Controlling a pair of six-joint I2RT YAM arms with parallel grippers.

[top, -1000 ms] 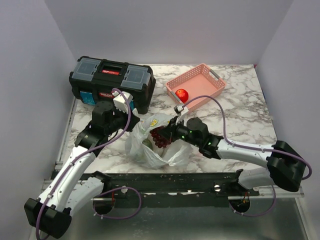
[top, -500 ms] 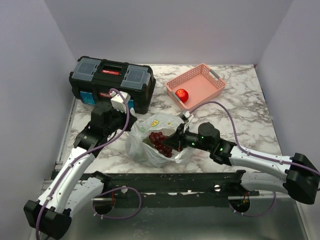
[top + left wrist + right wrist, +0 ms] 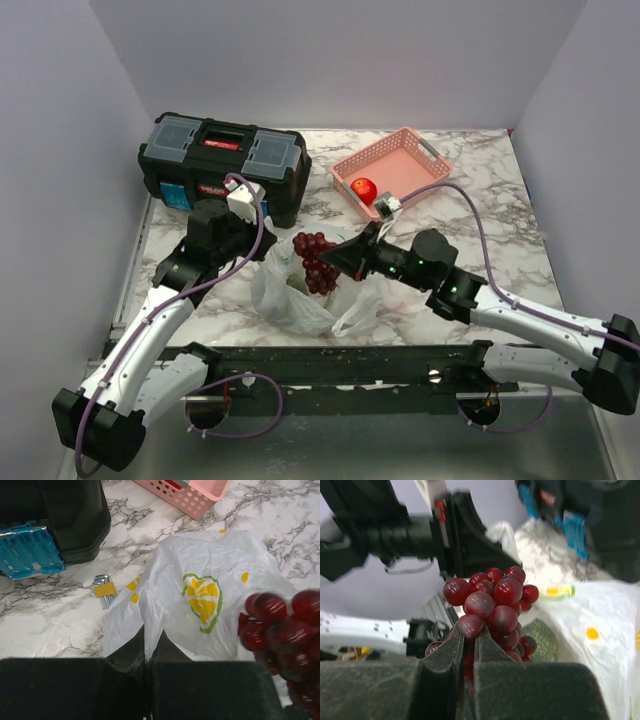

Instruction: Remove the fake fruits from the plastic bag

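Right gripper (image 3: 468, 636): clamping grapes (image 3: 315, 262), holding them over plastic bag (image 3: 200, 575). Left gripper (image 3: 148, 652): pinching bag's left rim. Apple (image 3: 364, 188): lying in far pink basket (image 3: 425, 163).

Top external: high and behind, looking down over the whole surface (image 3: 520, 200).
Left wrist: close, facing down onto the plastic bag (image 3: 200, 565).
Right wrist: very close on the grapes (image 3: 495, 605).
All share: plastic bag, grapes.

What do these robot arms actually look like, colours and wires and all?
Both the left arm and right arm are slim white tubes linked by chunky black joints. A purple cable loops along each. Small green lights glow on the right arm's black forearm. The jaws are flat, black and matte.
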